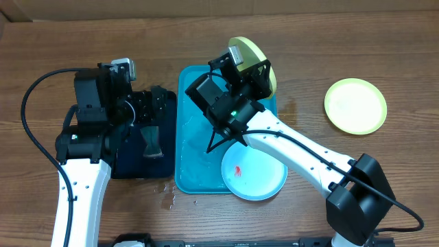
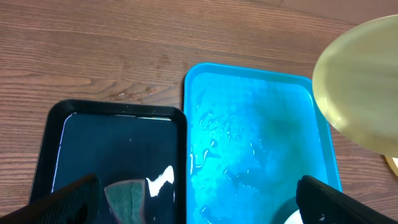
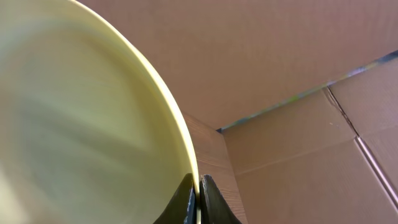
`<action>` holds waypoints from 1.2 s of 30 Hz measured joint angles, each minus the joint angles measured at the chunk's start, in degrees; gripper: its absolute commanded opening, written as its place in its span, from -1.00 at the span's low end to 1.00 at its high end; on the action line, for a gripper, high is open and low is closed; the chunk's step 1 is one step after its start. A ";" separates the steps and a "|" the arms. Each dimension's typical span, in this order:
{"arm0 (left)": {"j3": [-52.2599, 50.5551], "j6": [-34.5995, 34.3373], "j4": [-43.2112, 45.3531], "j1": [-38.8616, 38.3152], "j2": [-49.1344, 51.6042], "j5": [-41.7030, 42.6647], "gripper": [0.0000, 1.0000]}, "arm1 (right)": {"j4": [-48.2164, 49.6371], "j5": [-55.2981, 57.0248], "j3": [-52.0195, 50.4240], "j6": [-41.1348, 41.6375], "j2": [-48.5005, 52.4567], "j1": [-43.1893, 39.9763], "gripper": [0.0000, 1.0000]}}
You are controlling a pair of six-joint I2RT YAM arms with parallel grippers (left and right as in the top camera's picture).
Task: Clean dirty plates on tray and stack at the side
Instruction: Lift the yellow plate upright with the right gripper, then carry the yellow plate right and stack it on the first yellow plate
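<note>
My right gripper (image 3: 198,200) is shut on the rim of a lime-green plate (image 3: 81,118), holding it tilted on edge above the far right end of the turquoise tray (image 1: 195,110). The same lime-green plate (image 1: 250,48) rises behind the right gripper (image 1: 258,74) from overhead and shows at the right in the left wrist view (image 2: 364,87). A light-blue plate (image 1: 254,173) with a red smear lies at the tray's near right corner. Another lime-green plate (image 1: 355,105) rests on the table to the right. My left gripper (image 2: 200,204) hangs open and empty above the two trays' shared edge.
A black tray (image 1: 134,165) with water lies left of the turquoise tray, a green sponge (image 2: 127,198) inside it. The turquoise tray's floor (image 2: 249,137) is wet. Water drops sit on the wooden table (image 1: 168,195) by the trays' near edge. Cardboard walls (image 3: 298,74) stand behind.
</note>
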 measured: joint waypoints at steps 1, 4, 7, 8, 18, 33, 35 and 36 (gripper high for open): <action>0.00 0.00 0.00 0.00 0.00 0.00 0.99 | 0.00 -0.11 0.00 -0.02 -0.02 0.00 -0.92; 0.00 0.02 -0.02 0.00 0.00 0.00 1.00 | 0.00 -0.39 0.00 -0.20 0.00 -0.02 -0.92; 0.00 0.13 -0.15 0.00 0.00 0.00 0.99 | -0.72 -1.25 0.00 0.20 -0.02 0.00 -0.93; -0.02 0.13 -0.26 0.00 0.00 0.00 0.99 | -1.55 -1.92 0.00 0.94 -0.02 0.00 -0.93; 0.00 0.15 -1.70 0.00 0.00 0.00 1.00 | -13.53 -25.38 0.07 18.29 -0.02 -4.22 -0.93; 0.00 0.15 -3.54 0.00 0.00 0.00 1.00 | -18.49 -70.10 2.71 25.00 -8.33 -38.51 -0.92; 0.00 0.15 -3.52 0.00 0.00 0.00 1.00 | -20.44 -71.80 2.71 25.14 -8.31 -44.41 -0.92; 0.00 0.15 -3.52 0.00 0.00 0.00 0.99 | -21.18 -72.59 2.71 25.14 -8.31 -47.74 -0.92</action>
